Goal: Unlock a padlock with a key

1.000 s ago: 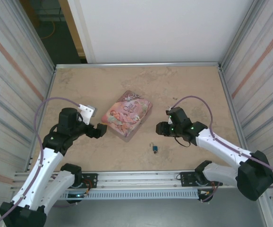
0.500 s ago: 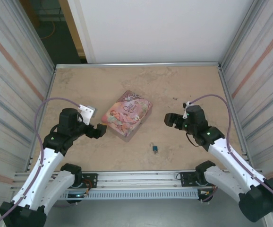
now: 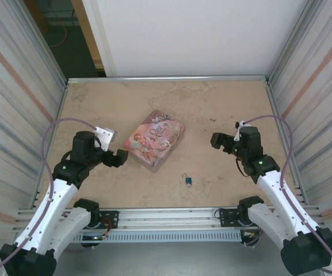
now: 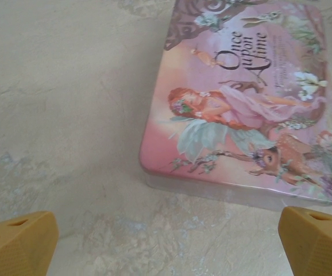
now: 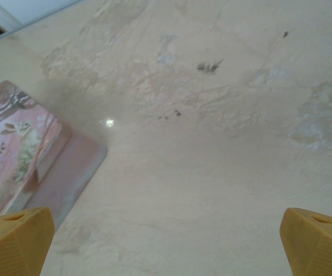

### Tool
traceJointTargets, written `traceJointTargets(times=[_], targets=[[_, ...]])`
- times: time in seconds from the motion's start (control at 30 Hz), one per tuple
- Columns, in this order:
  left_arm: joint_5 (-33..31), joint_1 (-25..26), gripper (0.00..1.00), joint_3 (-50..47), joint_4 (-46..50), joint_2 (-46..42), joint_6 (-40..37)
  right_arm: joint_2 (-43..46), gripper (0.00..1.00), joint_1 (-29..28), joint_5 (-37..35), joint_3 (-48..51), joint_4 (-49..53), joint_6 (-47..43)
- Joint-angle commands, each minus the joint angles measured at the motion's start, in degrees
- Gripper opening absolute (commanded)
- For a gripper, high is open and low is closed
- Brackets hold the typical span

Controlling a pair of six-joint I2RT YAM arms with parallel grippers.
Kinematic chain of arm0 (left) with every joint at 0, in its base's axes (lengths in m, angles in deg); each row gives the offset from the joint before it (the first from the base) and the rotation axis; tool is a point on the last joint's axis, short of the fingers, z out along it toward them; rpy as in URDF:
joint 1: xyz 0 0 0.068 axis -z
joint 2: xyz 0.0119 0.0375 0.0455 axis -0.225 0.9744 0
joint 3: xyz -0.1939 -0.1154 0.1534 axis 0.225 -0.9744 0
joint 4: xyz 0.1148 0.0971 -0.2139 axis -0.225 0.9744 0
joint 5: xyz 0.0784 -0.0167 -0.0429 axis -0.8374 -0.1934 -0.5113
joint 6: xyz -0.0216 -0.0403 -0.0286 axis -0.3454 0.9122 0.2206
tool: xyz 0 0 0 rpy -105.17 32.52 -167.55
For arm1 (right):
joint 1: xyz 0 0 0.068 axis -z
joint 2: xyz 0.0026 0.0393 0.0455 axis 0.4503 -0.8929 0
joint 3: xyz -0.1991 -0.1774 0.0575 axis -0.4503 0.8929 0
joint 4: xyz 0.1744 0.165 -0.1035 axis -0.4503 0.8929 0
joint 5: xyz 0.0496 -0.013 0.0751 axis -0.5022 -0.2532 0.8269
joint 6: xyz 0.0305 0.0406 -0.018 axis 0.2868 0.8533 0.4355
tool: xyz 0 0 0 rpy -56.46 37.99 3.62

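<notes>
The tiny blue padlock (image 3: 188, 182) lies on the table near the front edge, its silvery shackle pointing left. I cannot make out the key; it may be the sliver by the shackle. My left gripper (image 3: 120, 158) hovers left of the pink tin (image 3: 154, 140), well left of the padlock, open with nothing between its orange fingertips (image 4: 16, 244). My right gripper (image 3: 217, 141) is up and right of the padlock, open and empty, its orange fingertips (image 5: 315, 241) wide apart over bare table.
The pink illustrated tin (image 4: 246, 103) lies mid-table, its near corner close to my left gripper; its edge (image 5: 16, 155) appears at the left of the right wrist view. Corrugated metal walls (image 3: 16, 98) enclose the table left and right.
My right arm has swung right and back, away from the tin and padlock. The left arm, tin and padlock have stayed in place.
</notes>
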Motion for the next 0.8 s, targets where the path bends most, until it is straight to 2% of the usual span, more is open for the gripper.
traceJointTargets(times=[0.0,0.17,0.4,0.47,0.6,0.77], targets=[[-5.36,0.01,0.99,3.04,0.75,1.85,3.9,1.06,0.99,2.18,-1.69,1.01,-1.85,-4.86],[-7.95,-1.95,0.99,4.7,-0.33,4.25,10.78,0.75,0.99,6.31,-2.51,1.42,-3.85,-7.56],[-12.38,-8.21,0.99,0.57,-12.29,4.62,18.78,0.86,0.99,10.33,-5.29,5.34,-11.21,-12.37],[-14.92,-9.14,0.99,-1.61,-16.72,4.57,18.07,0.67,0.99,11.21,-6.44,6.88,-13.84,-13.66],[-21.9,-9.35,0.99,-5.11,-23.91,4.36,11.71,-1.13,0.99,13.0,-7.55,9.25,-18.85,-14.48],[-26.64,-10.18,0.99,-7.98,-29.9,4.96,9.38,-5.52,0.99,14.01,-7.32,14.22,-32.29,-15.16]])
